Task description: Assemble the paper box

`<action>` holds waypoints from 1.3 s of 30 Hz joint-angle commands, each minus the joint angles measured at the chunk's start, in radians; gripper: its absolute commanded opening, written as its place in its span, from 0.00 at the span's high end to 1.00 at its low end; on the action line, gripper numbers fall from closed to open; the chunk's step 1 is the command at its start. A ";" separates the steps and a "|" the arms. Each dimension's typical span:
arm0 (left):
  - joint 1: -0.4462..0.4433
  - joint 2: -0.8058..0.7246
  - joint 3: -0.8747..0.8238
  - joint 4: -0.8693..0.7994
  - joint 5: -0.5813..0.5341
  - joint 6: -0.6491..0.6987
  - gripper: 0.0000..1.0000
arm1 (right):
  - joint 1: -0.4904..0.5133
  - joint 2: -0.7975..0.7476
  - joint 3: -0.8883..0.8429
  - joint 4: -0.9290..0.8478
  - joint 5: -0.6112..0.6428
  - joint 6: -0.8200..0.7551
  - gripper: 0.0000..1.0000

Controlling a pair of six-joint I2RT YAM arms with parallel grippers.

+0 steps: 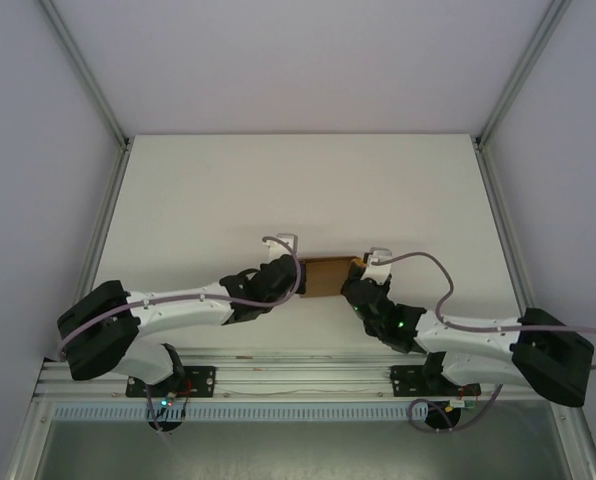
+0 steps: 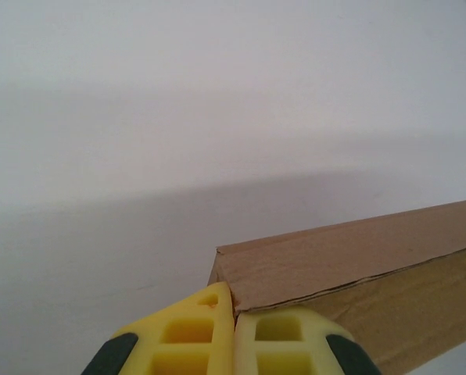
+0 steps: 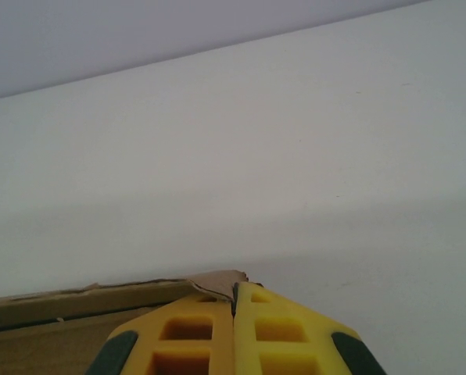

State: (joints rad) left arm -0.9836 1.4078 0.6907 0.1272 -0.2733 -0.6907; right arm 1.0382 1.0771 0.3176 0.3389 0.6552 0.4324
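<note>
Left gripper (image 2: 233, 312) and right gripper (image 3: 234, 293), each pinched tight on one end of the paper box (image 1: 326, 277).

In the left wrist view the yellow fingers (image 2: 194, 336) are pressed together with a corner of brown cardboard caught in the seam between them. The box runs off to the right of that tip, with a crease along its long edge. In the right wrist view the yellow pads (image 3: 280, 328) meet on a frayed cardboard corner at their tip, and the rest of the box stretches away to the left. From above, the box spans the gap between the two tips over the white table (image 1: 278, 190). Whether it rests on the surface or hangs above it cannot be told.
</note>
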 commanded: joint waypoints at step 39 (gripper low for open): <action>-0.154 0.062 -0.056 0.041 -0.080 0.086 1.00 | -0.211 -0.332 0.213 -0.742 -0.383 0.151 0.25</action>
State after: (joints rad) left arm -1.1198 1.4490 0.6483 0.2760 -0.3824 -0.6231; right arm 0.8497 0.7246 0.5213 -0.3462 0.3023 0.5564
